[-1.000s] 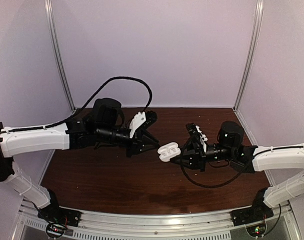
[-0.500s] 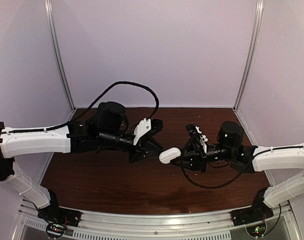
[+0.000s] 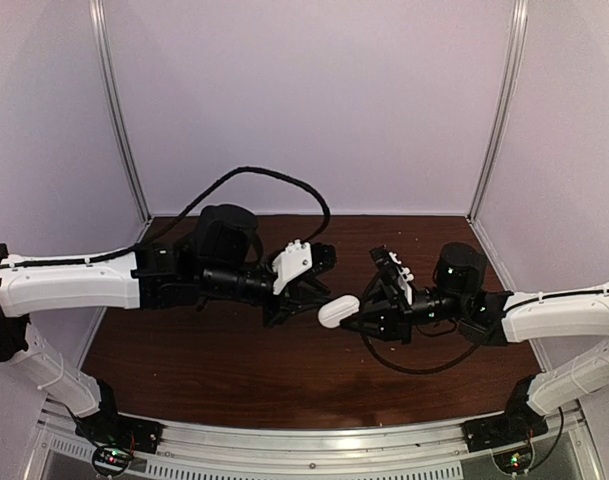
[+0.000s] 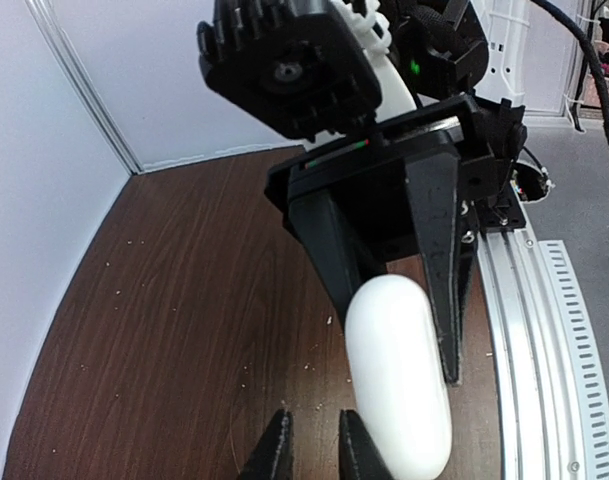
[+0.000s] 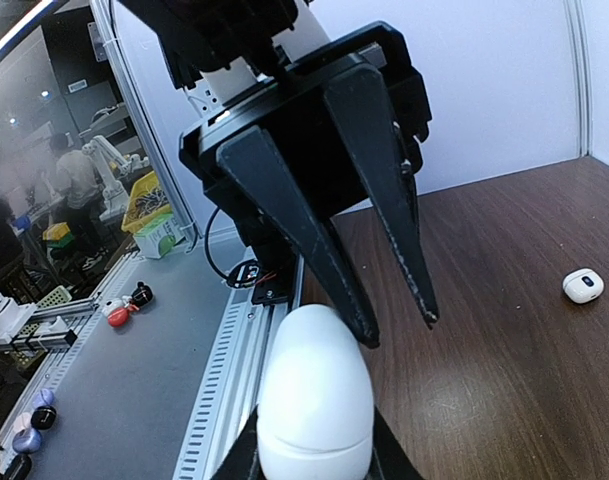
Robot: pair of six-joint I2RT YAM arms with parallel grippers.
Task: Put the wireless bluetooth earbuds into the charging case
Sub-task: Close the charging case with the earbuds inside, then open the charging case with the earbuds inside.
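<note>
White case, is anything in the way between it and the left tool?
Nothing visible is. The left tool has its tips right next to the white case, with nothing between them. The right tool holds the case up above the table. The case's lid is shut, though, and an earbud shows on the table.
</note>
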